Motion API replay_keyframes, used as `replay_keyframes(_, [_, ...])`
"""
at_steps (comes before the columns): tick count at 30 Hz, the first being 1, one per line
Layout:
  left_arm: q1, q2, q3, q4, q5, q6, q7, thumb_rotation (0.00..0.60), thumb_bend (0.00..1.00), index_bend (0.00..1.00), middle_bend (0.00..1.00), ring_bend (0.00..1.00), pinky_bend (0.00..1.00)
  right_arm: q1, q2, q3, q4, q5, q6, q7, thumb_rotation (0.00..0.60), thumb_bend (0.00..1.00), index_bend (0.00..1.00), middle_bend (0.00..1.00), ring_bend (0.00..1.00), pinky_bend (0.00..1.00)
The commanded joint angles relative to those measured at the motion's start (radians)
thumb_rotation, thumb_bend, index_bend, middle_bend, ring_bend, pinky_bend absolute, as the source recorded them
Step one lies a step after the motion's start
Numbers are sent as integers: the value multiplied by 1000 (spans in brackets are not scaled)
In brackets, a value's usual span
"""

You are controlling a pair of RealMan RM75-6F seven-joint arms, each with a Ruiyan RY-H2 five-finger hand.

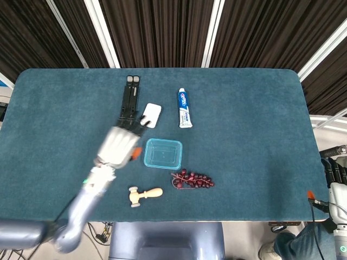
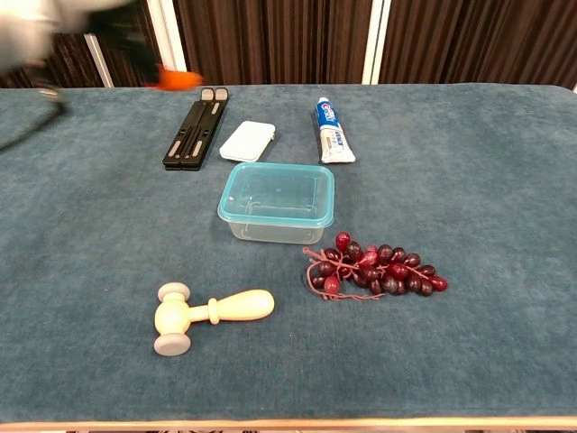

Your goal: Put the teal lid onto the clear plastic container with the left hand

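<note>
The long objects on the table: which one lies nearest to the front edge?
The wooden mallet. The toothpaste tube and the black folding stand both lie toward the back.

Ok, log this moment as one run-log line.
task: lid on container | teal lid: on clear plastic container | left hand: clear of it, holds nothing, blurred | right hand: table edge
</note>
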Motion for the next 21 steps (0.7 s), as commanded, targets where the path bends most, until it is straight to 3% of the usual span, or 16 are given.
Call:
replay_keyframes(1, [217, 151, 170, -36, 162, 164, -169, 600, 270, 148, 95, 32, 16, 1, -2, -4, 8, -13, 6, -8, 600, 349, 0, 0, 0, 0])
replay_keyframes(5, [361, 236, 265, 35, 213, 209, -392, 600, 270, 148, 85, 16, 16, 3, -4, -14, 25, -46, 14, -24, 600, 347, 0, 0, 0, 0])
replay_keyframes(11, [491, 245, 335, 186, 317, 253, -628, 600, 270, 147, 83, 16, 10, 4, -8, -18, 38, -70, 28, -43, 600, 347, 0, 0, 0, 0])
replay_keyframes(15, [543, 219, 344, 274, 360, 257, -732, 600, 268, 147, 81, 13, 7, 7, -10, -27, 50, -105, 36, -46, 600, 347, 0, 0, 0, 0])
replay_keyframes(21, [578, 209, 310, 324, 367, 241, -787, 600, 265, 144, 78, 2, 0, 12, -13, -34, 64, -129, 34, -38, 600, 347, 0, 0, 0, 0])
